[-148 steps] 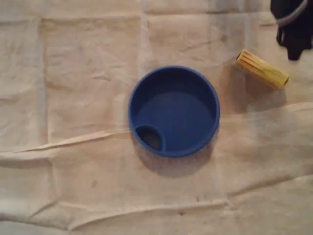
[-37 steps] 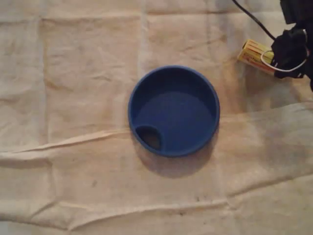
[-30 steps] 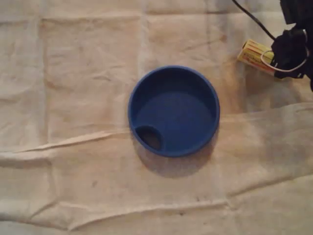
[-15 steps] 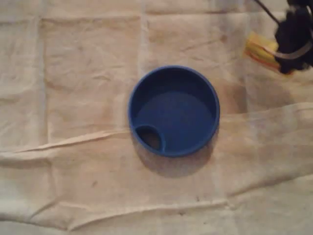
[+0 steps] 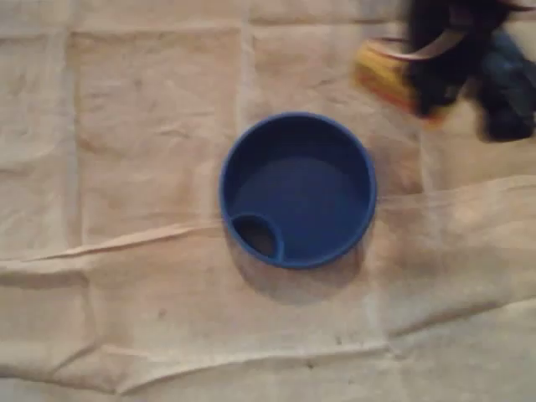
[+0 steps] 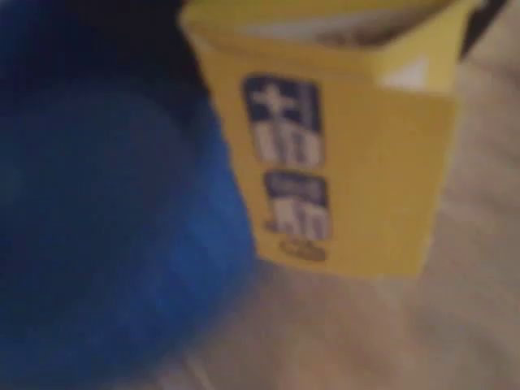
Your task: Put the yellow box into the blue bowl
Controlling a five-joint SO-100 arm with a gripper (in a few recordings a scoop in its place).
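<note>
Creased cloth (image 5: 126, 126) | gripper (image 5: 435, 75) clamps yellow box (image 5: 381, 74) | arm at top right, near blue bowl (image 5: 297, 191)

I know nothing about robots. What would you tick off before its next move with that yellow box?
1. Box in the grip: ok. In the overhead view the gripper is at the yellow box, and the wrist view shows the box right up by the camera.
2. Firmness of the hold: cannot tell. Both pictures are blurred.
3. Box over the bowl: not ok. In the overhead view it is up and to the right of the blue bowl, outside the rim.
4. Bowl upright, mouth up: ok.
5. Room in the bowl: ok. Its floor shows bare.
6. Way to the bowl: ok. Only cloth lies between.
</note>
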